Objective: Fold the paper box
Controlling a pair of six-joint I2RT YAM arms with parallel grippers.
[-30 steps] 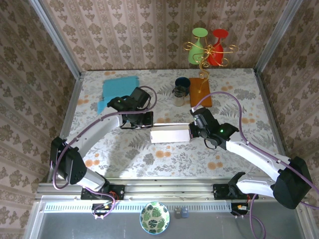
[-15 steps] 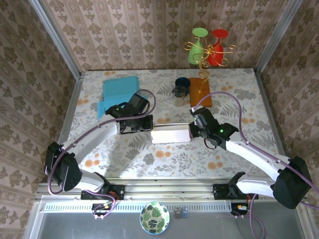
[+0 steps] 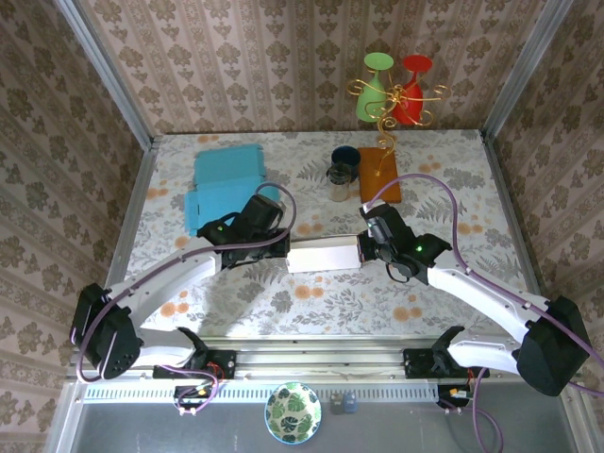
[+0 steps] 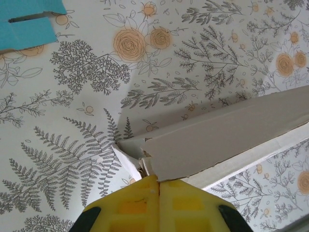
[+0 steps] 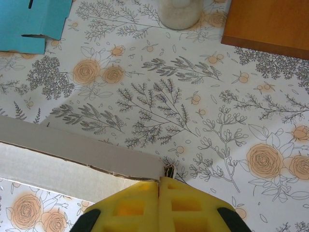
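Mid-tabletop, paper box (image 3: 324, 256): a long white, partly formed sleeve lying left to right on the tabletop (image 3: 453, 189), spanning the gap between the two hands.
Left hand (image 3: 281, 247): clenched, with its yellow tips together and touching the box's left end in the left wrist view (image 4: 158, 181). Whether thin card is nipped between them cannot be told.
Right hand (image 3: 361, 250): clenched likewise, tips against the right end corner in the right wrist view (image 5: 159, 182).
Left end flap (image 4: 126, 162): loose and splayed, not tucked in.
Step in hand: probably steadying and squaring the body from both ends, with the ends not yet closed.
Next move: seems to call for one hand bracing while the other pushes a flap inward along its crease, gently, since thin card may buckle or slide.
Nearby: blue sheets (image 3: 222, 184) at far left; glass jar (image 3: 339, 179) and orange board (image 3: 380, 173) beyond, well apart.
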